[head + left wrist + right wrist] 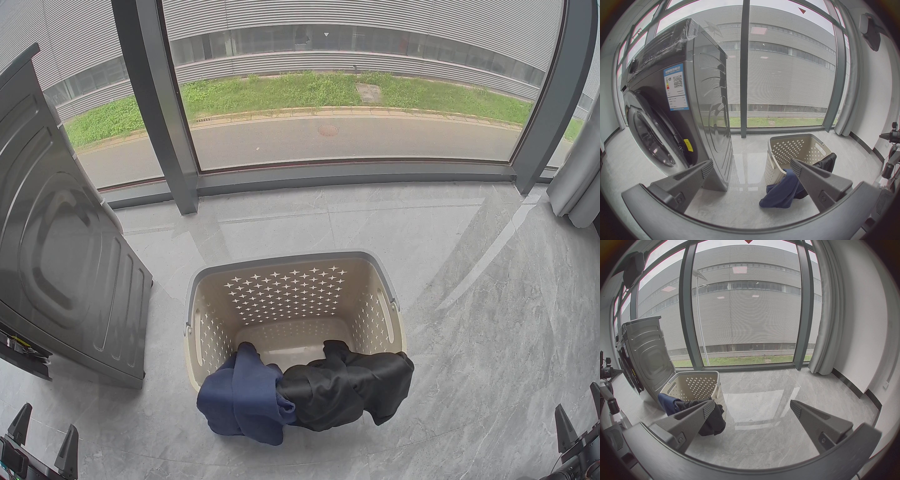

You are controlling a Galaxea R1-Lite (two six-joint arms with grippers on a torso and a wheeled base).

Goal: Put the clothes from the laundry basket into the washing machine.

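A beige laundry basket [287,287] [800,147] [693,383] stands on the grey floor in front of me. A blue garment [244,397] [781,193] [667,402] and a black garment [350,384] [828,162] [714,421] hang over its near rim. The grey washing machine [62,250] [693,103] [647,349] stands to the left of the basket, its round door [651,140] facing away from it. My left gripper [44,440] [751,170] is open low at the left. My right gripper [578,412] [751,410] is open low at the right. Both are empty.
Tall windows with dark frames [156,106] run behind the basket. A grey curtain [578,181] [828,318] hangs at the right, beside a white wall [865,318]. Bare floor [487,294] spreads to the right of the basket.
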